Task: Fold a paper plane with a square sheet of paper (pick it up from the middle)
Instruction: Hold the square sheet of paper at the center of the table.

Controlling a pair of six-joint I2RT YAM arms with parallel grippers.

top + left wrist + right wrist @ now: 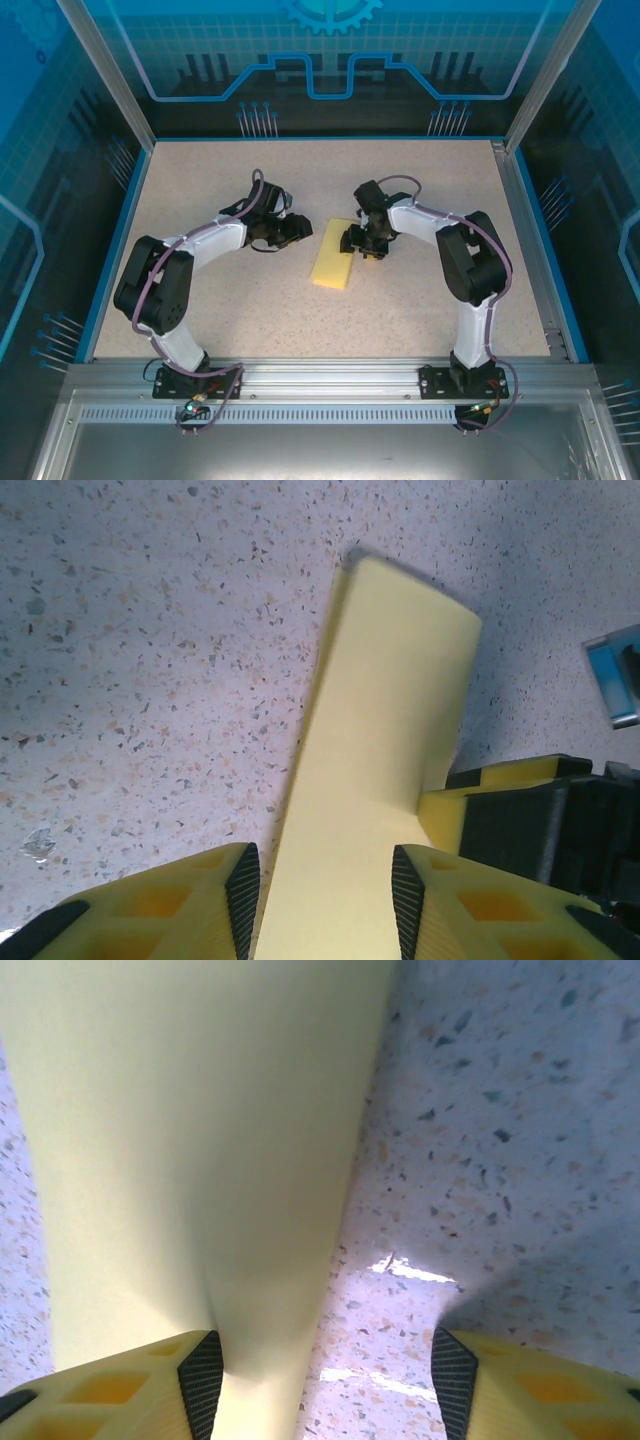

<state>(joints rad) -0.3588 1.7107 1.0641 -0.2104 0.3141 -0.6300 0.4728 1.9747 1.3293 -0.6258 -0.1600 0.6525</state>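
Note:
The square sheet of paper (333,265) is pale yellow and lies on the table as a folded, narrow rectangle between the two arms. My left gripper (298,232) sits at its upper left edge. In the left wrist view the paper (390,710) runs flat between the open jaws of the left gripper (325,880), with a small gap at the left pad. My right gripper (362,243) is at the sheet's upper right corner. Its jaws (320,1370) stand open, with the paper (190,1140) beside the left pad and bare table by the right one. A paper plane is out of view.
The speckled table (230,320) is bounded by a blue rim and transparent walls (120,200). A yellow and black finger of the right gripper (520,820) shows at the right of the left wrist view, touching the paper's edge.

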